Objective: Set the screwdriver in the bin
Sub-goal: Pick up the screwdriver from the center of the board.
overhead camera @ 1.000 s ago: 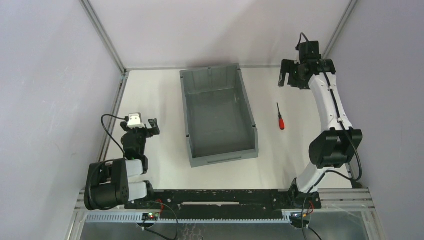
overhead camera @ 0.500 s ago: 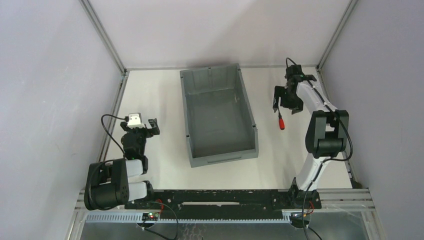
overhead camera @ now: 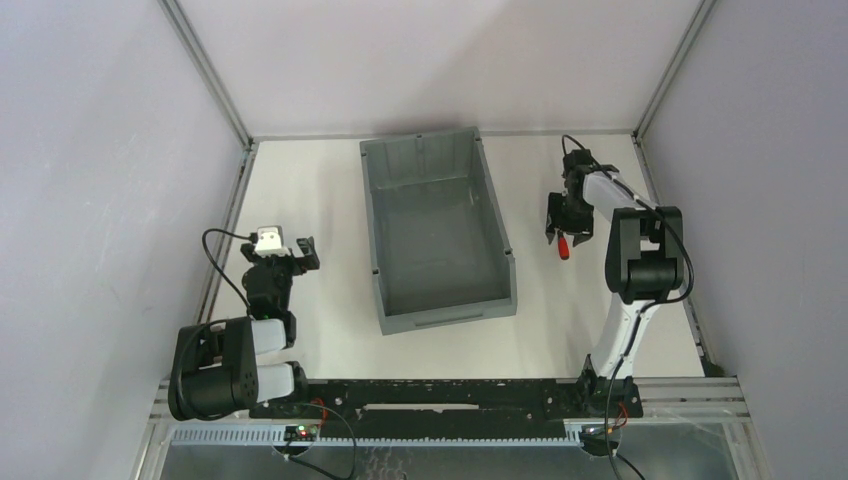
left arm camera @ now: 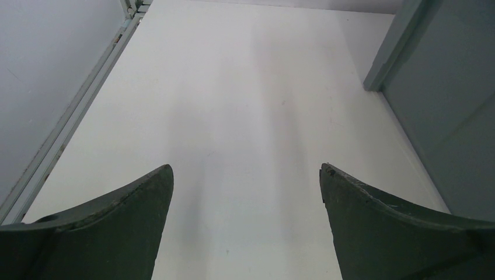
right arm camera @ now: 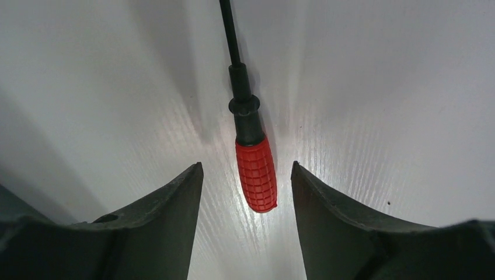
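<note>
Screwdriver (right arm camera: 244, 108): flat on the white table (overhead camera: 310, 190), right of the grey bin (overhead camera: 445, 318) and apart from its wall; in the right wrist view the red handle is nearest and the thin black shaft points away.
Right gripper (right arm camera: 246, 165): low over the handle, jaws apart, one finger on each side, a thin strip of table showing between each finger and the red grip.
Left gripper (left arm camera: 246, 167): jaws spread wide above bare table, the bin's outer wall to its right.
Edges: the bin stands open-topped between the arms, lower lip toward their bases.
Room: open table lies between screwdriver and bin.
</note>
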Controlling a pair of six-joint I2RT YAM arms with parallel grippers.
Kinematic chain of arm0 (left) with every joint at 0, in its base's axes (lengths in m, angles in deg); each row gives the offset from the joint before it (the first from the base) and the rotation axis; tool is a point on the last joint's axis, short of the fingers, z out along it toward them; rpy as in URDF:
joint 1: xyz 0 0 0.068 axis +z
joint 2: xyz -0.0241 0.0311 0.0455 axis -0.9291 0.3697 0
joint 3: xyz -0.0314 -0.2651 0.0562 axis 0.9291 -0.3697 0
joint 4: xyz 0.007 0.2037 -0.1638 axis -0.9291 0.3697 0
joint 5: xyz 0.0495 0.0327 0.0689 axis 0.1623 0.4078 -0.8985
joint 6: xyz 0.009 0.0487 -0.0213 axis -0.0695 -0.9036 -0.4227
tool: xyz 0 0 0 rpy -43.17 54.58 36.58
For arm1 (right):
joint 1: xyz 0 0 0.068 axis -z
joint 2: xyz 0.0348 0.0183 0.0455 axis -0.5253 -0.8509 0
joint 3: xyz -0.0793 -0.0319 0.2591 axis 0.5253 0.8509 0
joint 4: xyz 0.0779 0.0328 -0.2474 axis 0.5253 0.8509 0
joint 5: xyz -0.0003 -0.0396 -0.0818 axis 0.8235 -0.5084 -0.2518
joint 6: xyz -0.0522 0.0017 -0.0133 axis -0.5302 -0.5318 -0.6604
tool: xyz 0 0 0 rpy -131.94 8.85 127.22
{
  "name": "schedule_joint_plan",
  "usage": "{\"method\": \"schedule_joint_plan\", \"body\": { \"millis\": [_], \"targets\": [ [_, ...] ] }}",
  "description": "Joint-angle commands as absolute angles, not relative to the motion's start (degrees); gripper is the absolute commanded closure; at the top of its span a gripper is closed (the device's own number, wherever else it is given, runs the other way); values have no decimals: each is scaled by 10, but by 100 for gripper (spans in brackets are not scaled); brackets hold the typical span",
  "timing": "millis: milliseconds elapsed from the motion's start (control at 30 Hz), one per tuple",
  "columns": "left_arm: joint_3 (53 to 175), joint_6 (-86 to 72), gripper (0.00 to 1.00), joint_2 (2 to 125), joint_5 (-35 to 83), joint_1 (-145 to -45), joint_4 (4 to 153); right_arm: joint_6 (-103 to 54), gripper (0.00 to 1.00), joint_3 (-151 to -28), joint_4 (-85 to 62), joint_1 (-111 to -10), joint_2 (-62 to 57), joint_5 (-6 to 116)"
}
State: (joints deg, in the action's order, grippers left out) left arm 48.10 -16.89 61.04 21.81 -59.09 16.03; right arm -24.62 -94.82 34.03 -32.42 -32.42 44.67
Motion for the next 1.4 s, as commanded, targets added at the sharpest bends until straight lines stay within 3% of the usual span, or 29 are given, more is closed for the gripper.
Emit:
{"method": "schedule_joint_plan", "body": {
  "millis": [0,400,700,1367],
  "targets": [
    [502,-164,0,601,218,-594,138,-241,37,-943,321,-321,-341,440],
    [502,-164,0,601,218,-594,137,-240,64,-938,317,-306,-361,430],
    [502,-165,0,601,218,-594,138,-237,94,-939,317,-305,-347,480],
    [502,-164,0,601,218,-594,138,-152,98,-1085,323,-252,-291,914]
  ]
}}
